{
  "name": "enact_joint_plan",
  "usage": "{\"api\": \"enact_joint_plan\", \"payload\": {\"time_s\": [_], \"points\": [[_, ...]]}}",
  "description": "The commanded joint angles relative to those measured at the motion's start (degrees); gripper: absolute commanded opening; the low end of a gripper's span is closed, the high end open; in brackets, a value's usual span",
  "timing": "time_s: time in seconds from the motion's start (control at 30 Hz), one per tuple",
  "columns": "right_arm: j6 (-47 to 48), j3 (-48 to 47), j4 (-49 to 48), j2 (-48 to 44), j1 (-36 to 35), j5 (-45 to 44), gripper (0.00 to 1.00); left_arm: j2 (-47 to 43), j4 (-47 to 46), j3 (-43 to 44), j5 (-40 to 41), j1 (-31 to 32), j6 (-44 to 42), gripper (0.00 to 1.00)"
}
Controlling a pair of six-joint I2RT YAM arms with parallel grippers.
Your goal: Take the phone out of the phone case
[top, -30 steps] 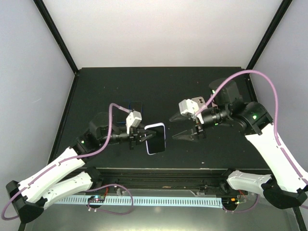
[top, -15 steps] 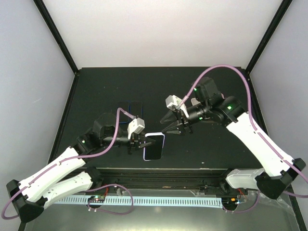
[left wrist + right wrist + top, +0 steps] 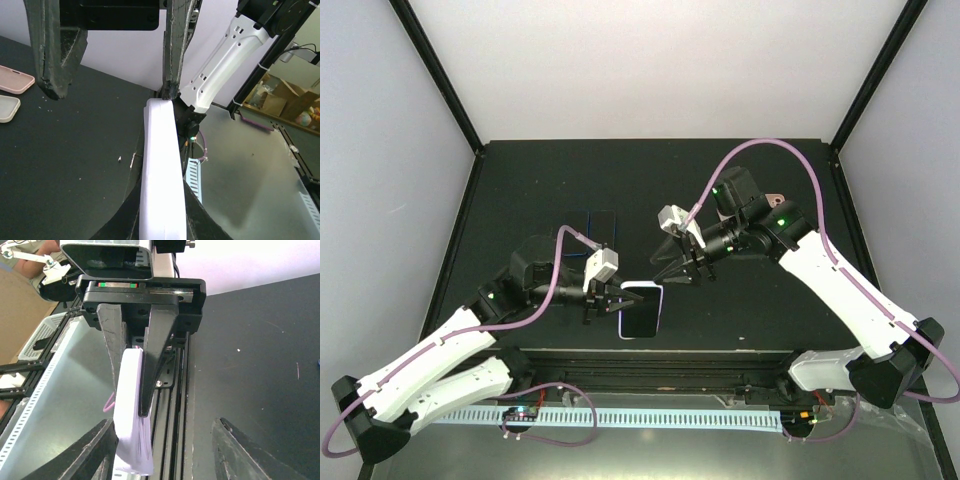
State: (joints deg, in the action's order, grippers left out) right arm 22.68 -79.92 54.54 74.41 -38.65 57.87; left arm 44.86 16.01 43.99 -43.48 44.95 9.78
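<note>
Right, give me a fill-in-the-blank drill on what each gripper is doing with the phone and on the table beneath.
1. The left gripper is shut on the cased ___.
2. The right gripper has its jaws ___.
3. The table has a surface that is ___ in colour.
Missing words: phone; open; black.

We log: black table [image 3: 520, 170], pale walls [image 3: 650, 70] behind, black corner posts [image 3: 438, 75], grey metal floor [image 3: 250, 165] past near edge; light even.
</note>
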Motion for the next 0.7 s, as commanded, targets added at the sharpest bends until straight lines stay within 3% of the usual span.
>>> {"api": "enact_joint_plan", "payload": {"time_s": [0.0,0.37,0.67], "points": [[1.6,1.1,0.8,-0.7,-0.3,1.9,0.52,-1.1,-5.2,2.1,-2.2,-0.3,1.1,0.02],[1.1,2.0,0.4,-0.4,-0.3,0.7,0.51,-2.0,-6.0,1.9,-2.8,-0.3,1.8,0.02],[6.5,0.8,6.0,-0.1,-0.2,7.0,0.57,-1.9,-5.8,1.8,-2.6,-0.3,1.7,0.01]]}}
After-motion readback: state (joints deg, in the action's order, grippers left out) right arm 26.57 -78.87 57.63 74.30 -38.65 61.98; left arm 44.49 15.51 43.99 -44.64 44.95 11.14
